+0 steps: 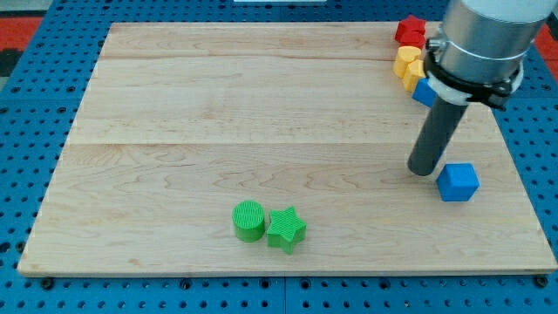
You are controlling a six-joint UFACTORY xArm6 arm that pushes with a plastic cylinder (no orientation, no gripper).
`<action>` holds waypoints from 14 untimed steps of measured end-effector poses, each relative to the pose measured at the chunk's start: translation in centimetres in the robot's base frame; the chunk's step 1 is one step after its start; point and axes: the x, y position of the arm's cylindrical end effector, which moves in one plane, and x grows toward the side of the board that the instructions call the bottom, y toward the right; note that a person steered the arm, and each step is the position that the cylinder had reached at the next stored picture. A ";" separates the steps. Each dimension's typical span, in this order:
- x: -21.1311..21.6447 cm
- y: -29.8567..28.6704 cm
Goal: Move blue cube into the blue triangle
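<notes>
On the pale wooden tabletop (261,113) our tool is a plain dark rod holding nothing; my tip (423,170) sits just left of the blue plastic cube (458,181). The partly hidden blue triangle (424,92) lies above; pushing off-centre could spin the cube towards the right edge.

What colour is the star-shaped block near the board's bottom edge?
Green: the star sits touching a green cylinder on its left, seen in the camera view.
</notes>
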 end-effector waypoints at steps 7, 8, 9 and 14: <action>1.1 5.9; -1.2 8.9; -4.2 9.2; -2.5 7.4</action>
